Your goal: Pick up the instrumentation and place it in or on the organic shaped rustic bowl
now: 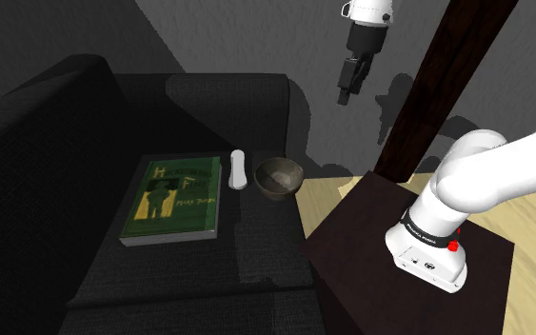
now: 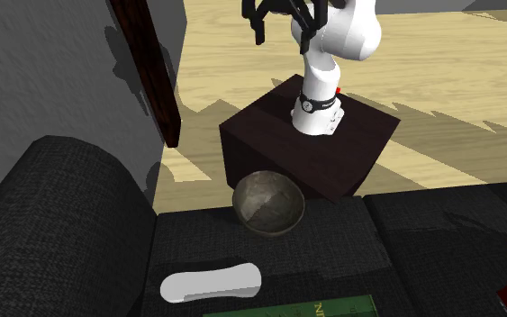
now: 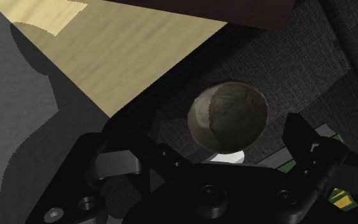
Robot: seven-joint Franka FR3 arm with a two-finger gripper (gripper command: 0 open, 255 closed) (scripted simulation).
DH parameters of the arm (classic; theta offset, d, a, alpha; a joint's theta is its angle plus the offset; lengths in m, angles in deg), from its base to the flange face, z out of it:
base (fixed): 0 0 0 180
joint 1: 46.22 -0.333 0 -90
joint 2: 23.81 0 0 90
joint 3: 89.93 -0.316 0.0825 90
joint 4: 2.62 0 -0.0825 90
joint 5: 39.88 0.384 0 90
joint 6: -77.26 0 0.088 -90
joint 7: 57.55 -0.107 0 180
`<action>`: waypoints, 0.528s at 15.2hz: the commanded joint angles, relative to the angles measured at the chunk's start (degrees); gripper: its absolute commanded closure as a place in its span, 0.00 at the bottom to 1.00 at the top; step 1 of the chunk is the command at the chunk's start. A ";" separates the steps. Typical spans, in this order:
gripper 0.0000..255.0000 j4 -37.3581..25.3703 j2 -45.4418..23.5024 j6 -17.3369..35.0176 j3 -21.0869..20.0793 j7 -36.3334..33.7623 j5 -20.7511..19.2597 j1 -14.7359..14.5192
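A dark sofa [image 1: 47, 143] spreads far beneath the white arm's [image 1: 485, 176] black jaws, which hang spread apart and empty. Well below them lie a green book [image 1: 172, 198], a brownish bowl [image 1: 279, 176] and, between the two, the white instrument [image 1: 238, 170].

The bowl [image 1: 279, 176] looks rough and blotchy, brown and grey. The sofa [image 1: 66, 143] under it is dark, bumpy cloth. The white thing [image 1: 239, 170] beside the bowl is smooth and plain. The book [image 1: 172, 200] near the bowl has a matt green cover. The floor [image 2: 440, 81] near the bowl is pale wood with streaks.
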 commanded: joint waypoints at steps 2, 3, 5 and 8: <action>0.00 0.69 -1.12 1.97 -0.89 -1.51 0.61 0.13; 0.00 1.28 -2.35 3.94 -1.79 -2.99 1.21 0.27; 0.00 2.20 -5.08 7.93 -3.58 -5.94 2.30 0.57; 0.00 2.88 -9.88 13.91 -6.18 -10.33 3.62 1.09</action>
